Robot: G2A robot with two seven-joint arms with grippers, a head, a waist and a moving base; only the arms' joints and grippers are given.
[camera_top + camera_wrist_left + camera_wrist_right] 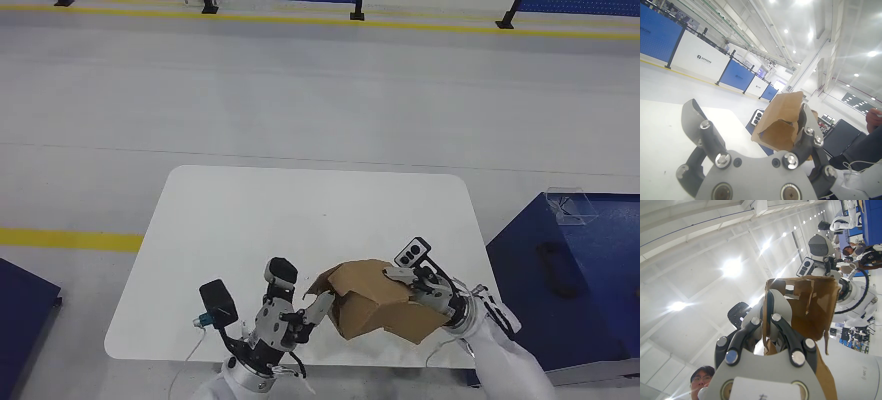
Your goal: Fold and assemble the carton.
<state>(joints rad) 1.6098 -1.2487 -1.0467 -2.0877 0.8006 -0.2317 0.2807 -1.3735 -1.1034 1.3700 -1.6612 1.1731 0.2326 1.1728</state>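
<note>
1. Grips one thin wall of the carton (pixel 810 306) in the right gripper (pixel 765 306), pinched narrow on the cardboard with one finger inside and one outside; judged likely to tear or crease that wall if twisted, given the notched, ragged edges close by.
2. Holds the left gripper (pixel 747 107) spread wide, one finger (pixel 809 123) touching a loose flap (pixel 785 106), the other well apart from any cardboard; judged prone to snagging the flap or pushing it the wrong way, pressing from one side only; could also lever the carton out of the single pinch.
3. Holds the carton in the air between both grippers, above the near part of the table (pixel 250 220) and close to its edge; partly folded, lopsided, flaps open; nothing underneath to brace a fold against; on a slip, probably drops at the edge or off it.
4. Leaves the broad bare part of the table well beyond the carton; judged a safer place for pressing flaps down, though carrying it there by one wall may bend that panel further.
5. Works beside a blue cabinet (pixel 600 300) standing just off the table on the right arm's side; might clip it on a wide swing while turning the carton.
</note>
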